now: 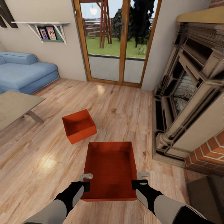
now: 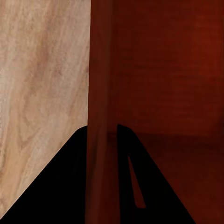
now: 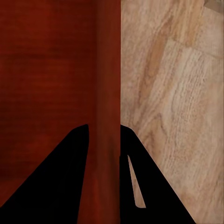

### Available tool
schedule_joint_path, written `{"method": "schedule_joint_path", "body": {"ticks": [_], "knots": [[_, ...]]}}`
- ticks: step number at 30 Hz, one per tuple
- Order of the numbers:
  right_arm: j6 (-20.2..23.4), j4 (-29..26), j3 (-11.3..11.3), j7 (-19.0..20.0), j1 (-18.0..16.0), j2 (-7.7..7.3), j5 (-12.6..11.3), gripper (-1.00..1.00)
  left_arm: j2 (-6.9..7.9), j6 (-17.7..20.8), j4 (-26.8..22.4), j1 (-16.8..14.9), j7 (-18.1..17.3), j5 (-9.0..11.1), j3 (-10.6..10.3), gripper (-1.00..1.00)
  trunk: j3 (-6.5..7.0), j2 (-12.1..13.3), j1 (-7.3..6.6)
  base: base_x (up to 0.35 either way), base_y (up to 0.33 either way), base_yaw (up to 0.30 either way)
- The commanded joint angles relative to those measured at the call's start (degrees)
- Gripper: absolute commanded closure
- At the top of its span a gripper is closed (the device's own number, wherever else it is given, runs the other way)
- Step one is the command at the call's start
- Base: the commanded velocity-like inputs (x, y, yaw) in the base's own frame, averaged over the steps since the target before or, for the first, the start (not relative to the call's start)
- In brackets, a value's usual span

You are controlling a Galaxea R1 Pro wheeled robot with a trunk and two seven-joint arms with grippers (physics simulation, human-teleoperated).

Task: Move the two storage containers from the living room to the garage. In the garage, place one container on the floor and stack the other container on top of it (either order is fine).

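here both tools (image 1: 86, 181) (image 1: 138, 179) pinch the near bin's (image 1: 110, 165) side walls.

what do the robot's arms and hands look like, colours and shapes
Both arms have light grey forearm shells running into glossy black wrist sections. The left hand and right hand end in small pale grey metal fingers. In the wrist views the fingers appear as black wedge shapes.

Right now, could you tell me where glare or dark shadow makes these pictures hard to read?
Head view: bright patches glare on the wood floor near the glass doors. Left wrist view: black fingers straddle the bin wall, no detail. Right wrist view: the same; the bin's inside looks dim.
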Motion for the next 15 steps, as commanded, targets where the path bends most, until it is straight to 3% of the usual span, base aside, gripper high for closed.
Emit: {"method": "schedule_joint_path", "body": {"ticks": [1, 15], "knots": [[-0.9, -0.2, -0.5, -0.1, 0.0, -0.10, 0.8, 1.00, 0.12, 0.4, 0.0, 0.0, 0.5, 0.7, 0.4, 1.00, 0.15, 0.4, -0.23, 0.000, 0.000, 0.000], [-1.0, -0.2, -0.5, -0.1, 0.0, -0.10, 0.8, 1.00, 0.12, 0.3, 0.0, 0.0, 0.5, 0.7, 0.5, 1.00, 2.66, 6.0, -3.30, 0.000, 0.000, 0.000]]}}
